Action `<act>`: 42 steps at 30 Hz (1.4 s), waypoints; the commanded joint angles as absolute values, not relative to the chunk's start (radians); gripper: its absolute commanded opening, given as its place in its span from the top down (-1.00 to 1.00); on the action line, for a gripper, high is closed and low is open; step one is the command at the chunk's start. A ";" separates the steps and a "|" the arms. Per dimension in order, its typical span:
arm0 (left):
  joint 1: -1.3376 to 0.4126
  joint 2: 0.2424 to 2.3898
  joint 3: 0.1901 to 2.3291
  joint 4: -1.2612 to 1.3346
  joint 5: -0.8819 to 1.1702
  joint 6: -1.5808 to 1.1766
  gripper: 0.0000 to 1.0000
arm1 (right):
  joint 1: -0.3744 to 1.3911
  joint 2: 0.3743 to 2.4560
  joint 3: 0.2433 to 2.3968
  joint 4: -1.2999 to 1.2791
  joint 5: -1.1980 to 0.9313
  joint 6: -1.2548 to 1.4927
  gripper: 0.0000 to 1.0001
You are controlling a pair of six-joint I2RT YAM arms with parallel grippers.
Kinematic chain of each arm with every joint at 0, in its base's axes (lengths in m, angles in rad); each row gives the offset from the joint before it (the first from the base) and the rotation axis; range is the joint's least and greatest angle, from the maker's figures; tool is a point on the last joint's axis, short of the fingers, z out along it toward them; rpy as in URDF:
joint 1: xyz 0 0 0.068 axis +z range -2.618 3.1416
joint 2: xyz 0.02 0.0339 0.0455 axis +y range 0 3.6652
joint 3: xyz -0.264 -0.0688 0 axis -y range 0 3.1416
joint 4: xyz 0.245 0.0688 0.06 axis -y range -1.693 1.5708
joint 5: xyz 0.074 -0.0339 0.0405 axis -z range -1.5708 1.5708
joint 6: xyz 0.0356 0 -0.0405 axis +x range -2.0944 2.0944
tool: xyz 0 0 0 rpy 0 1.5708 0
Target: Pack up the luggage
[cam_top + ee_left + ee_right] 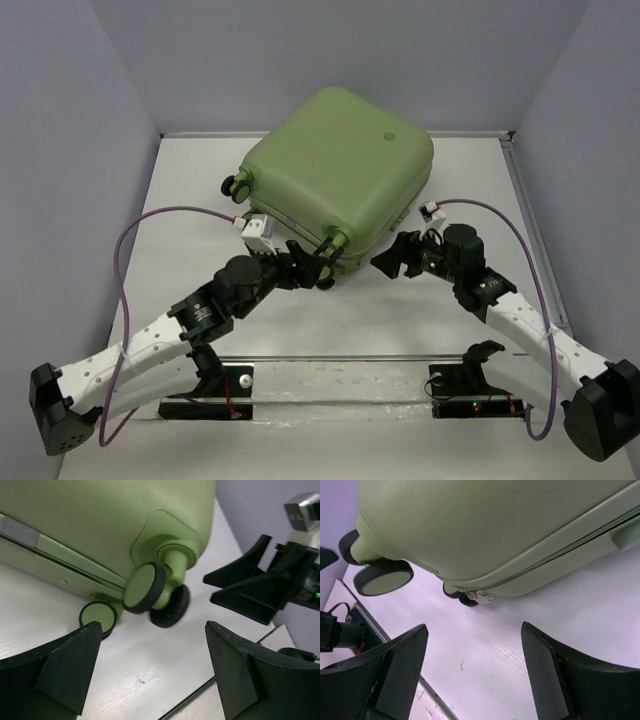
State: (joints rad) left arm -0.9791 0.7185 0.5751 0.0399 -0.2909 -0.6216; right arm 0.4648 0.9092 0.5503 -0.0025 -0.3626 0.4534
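1. The luggage (340, 170), a light-green hard shell with rounded corners, lies shut and flat in the upper centre of the overhead frame, turned at an angle on the white worktop (330, 320).
2. Its far corner overlaps the back edge line from my view; I cannot tell whether it touches the wall (80, 150).
3. Bare worktop runs along the left of the frame, in a narrower strip at the right, and across the lower centre between the two arms.
4. My left tool (322, 268) sits just beside the case's near corner, fingers spread wide and holding nothing, with a green-and-black wheel (144, 587) close ahead in the upper middle of its wrist view.
5. My right tool (393, 256) stands at the same corner from the right of the frame, likewise spread and holding nothing.
6. The shell looks smooth and matt, with a small round logo (390, 136) on top. A zip seam runs along its side, ending at a shiny metal pull (481, 596).
7. The worktop shows a faint grain.
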 commanded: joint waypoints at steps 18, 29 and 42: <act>-0.864 1.137 0.790 0.193 0.044 -0.469 -0.73 | 0.632 1.063 0.460 0.354 -0.288 0.480 -0.23; -0.853 1.152 0.785 0.216 0.080 -0.474 0.25 | 0.632 1.206 0.460 0.520 -0.192 0.413 0.02; -0.853 1.166 0.749 0.340 0.164 -0.546 0.88 | 0.664 1.315 0.425 0.731 -0.160 0.434 0.35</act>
